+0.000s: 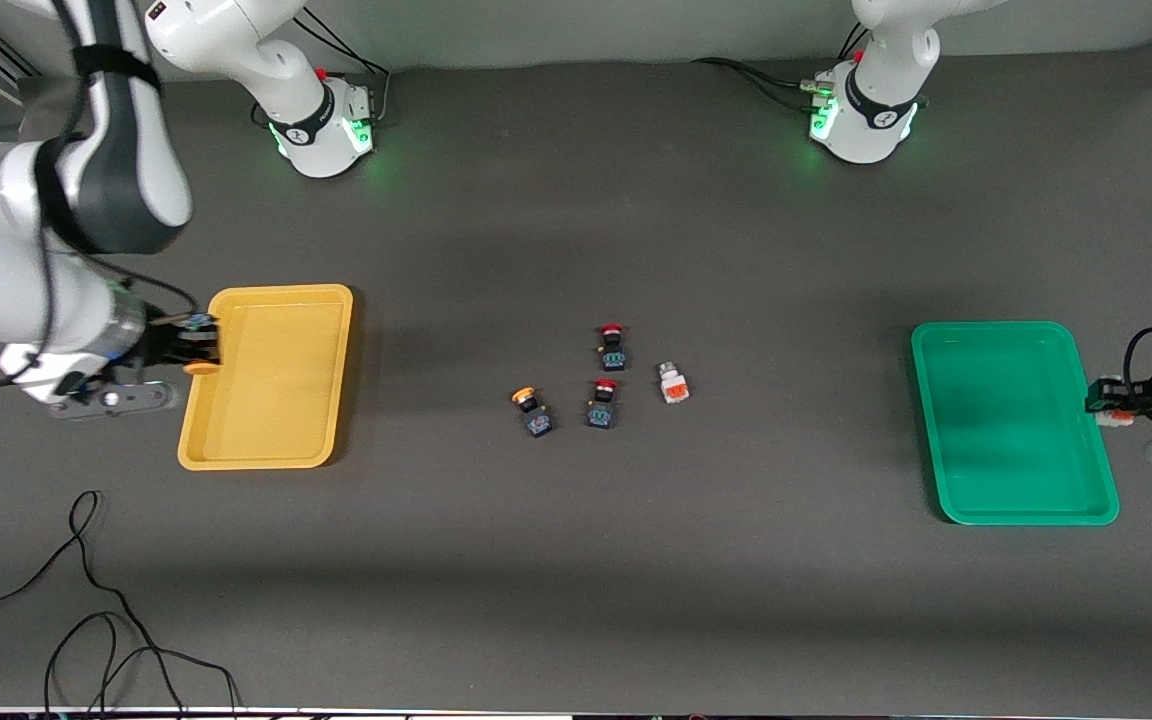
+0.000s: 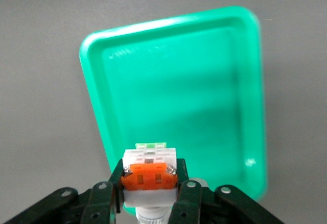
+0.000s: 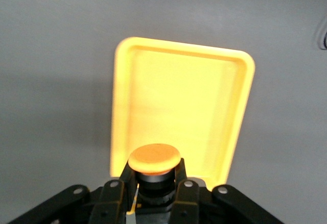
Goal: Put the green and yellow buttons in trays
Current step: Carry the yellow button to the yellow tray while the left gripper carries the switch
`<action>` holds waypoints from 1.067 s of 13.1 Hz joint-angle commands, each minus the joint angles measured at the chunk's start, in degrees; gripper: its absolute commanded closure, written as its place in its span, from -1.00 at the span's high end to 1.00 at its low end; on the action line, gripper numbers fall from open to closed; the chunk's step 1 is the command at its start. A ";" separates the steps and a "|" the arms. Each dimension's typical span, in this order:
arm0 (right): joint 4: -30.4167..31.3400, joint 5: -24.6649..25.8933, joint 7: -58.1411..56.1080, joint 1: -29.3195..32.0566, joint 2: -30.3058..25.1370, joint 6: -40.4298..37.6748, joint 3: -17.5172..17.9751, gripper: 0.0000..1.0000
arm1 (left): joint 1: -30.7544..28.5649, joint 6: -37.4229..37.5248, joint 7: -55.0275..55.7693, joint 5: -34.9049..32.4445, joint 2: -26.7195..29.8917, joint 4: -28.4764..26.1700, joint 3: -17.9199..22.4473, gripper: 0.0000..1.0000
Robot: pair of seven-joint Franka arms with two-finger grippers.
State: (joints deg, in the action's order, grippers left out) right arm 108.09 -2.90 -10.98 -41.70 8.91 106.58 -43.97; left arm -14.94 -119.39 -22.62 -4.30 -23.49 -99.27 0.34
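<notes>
The right gripper (image 1: 198,345), clamping a yellow-capped black push-button (image 3: 154,158), hangs over the shallow yellow plastic tray's (image 1: 236,455) rim. The left gripper (image 1: 1108,401) clamps a white-grey push-button with an orange-red block (image 2: 149,175) over the green plastic tray's (image 1: 1026,515) rim.

High front camera faces robots — wrist cameras overlook trays (image 1: 946,420).

Left claw (image 2: 149,193) black, clamping white-grey plastic switch with orange-red block (image 2: 149,175), over green plastic tray (image 2: 173,106). Right claw (image 3: 153,191) black, clamping black-bodied switch with round yellow-orange cap (image 3: 154,157), over yellow plastic tray (image 3: 179,106). Counter (image 1: 576,560) dark grey.
</notes>
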 commanded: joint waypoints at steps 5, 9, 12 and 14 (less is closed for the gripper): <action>18.13 -21.56 -28.79 1.79 12.59 27.62 -4.80 -0.73 | -5.27 -17.81 -2.78 1.47 -7.97 -7.34 -0.87 -1.00; 16.20 -35.94 -39.64 2.50 23.07 28.77 -4.72 -0.72 | -5.36 -17.29 -2.69 7.79 -9.30 -7.34 -0.87 -1.00; 15.58 -37.35 -39.21 3.47 23.88 28.25 -4.54 0.41 | -5.36 -16.93 -2.78 9.48 -10.17 -7.42 -0.87 -1.00; 13.75 -37.36 -37.81 3.38 22.30 24.67 -4.72 0.99 | -5.27 -16.67 -2.69 9.48 -10.18 -7.34 -0.78 -1.00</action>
State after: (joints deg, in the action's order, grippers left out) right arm 124.23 -38.69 -48.48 -38.87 32.76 135.10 -48.44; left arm -19.84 -136.74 -24.95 4.17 -34.04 -106.41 -0.14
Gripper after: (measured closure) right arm 0.542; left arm 0.590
